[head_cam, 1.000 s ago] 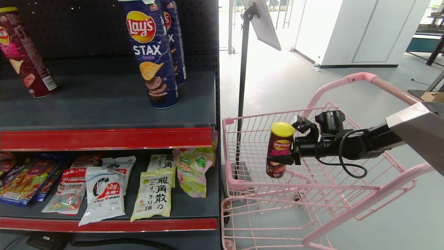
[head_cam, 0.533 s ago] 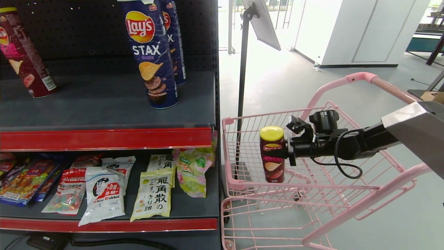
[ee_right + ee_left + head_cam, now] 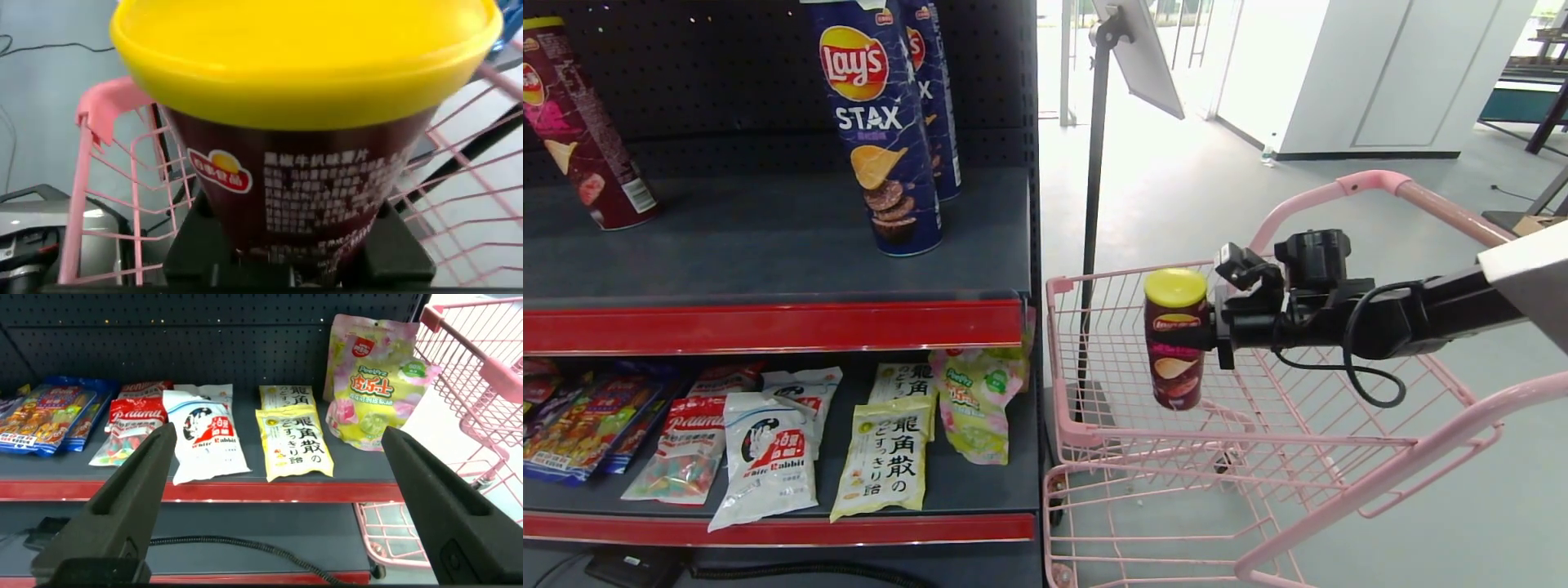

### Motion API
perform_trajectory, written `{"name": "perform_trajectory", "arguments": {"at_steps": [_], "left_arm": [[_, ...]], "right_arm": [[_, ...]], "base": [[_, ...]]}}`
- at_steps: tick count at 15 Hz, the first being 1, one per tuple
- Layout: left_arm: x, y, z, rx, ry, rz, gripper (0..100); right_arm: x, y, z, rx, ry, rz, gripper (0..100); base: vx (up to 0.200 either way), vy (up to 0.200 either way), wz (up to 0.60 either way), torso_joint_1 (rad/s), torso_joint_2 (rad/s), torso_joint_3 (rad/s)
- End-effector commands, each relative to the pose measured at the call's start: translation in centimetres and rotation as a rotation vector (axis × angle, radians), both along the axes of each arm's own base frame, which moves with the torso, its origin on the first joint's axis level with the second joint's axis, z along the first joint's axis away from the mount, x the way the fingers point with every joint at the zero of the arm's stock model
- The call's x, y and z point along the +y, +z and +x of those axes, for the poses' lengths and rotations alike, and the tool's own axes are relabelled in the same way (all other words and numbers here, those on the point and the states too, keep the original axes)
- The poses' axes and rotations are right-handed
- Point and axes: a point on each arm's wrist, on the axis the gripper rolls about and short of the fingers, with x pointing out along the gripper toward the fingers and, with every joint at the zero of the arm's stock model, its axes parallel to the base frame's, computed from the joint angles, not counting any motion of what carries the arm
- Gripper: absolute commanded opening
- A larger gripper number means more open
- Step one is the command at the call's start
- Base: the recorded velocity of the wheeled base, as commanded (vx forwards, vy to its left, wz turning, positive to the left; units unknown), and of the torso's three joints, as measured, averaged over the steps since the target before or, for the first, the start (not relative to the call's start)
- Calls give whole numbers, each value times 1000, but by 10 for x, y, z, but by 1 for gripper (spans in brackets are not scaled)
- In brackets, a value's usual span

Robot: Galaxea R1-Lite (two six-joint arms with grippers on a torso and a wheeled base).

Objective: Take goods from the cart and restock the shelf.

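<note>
A dark red chip can with a yellow lid (image 3: 1174, 339) hangs upright over the front of the pink cart (image 3: 1372, 441), level with its top rim. My right gripper (image 3: 1205, 341) is shut on the can's middle, coming from the right. The right wrist view has the same chip can (image 3: 306, 163) close up, clamped between dark pads. The upper shelf (image 3: 768, 237) carries a dark red can (image 3: 576, 122) at the left and two blue cans (image 3: 882, 122) near its right end. My left gripper (image 3: 278, 490) is open, low in front of the lower shelf (image 3: 204, 488) of snack bags.
Snack bags (image 3: 768, 441) lie in a row on the lower shelf. A black pole stand (image 3: 1094, 163) rises between the shelf's right edge and the cart. The cart's pink handle (image 3: 1413, 192) arches over my right arm. Open grey floor lies behind.
My right gripper has lifted the can a little. The can first swung left and straightened upright, then rose and drifted slightly right.
</note>
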Motion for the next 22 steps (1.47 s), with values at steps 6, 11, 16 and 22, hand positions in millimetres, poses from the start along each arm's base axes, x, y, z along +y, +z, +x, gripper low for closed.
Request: {"name": "perform_trajectory", "arguments": {"at_steps": [6,11,16,22], "left_arm": [[0,0,0,0,1,0,100],[0,0,0,0,-1,0,100],[0,0,0,0,1,0,100],[0,0,0,0,-1,0,100]], "right_arm": [[5,78,-66,-157,57,34,0],[28,110,-144,-220,178,60,0],[54,103,-198,-199,290,46,0],[70,93,-215,-173,347,24,0]], "base": [[0,0,0,0,0,0],[0,0,0,0,0,0],[0,0,0,0,0,0],[0,0,0,0,0,0]]}}
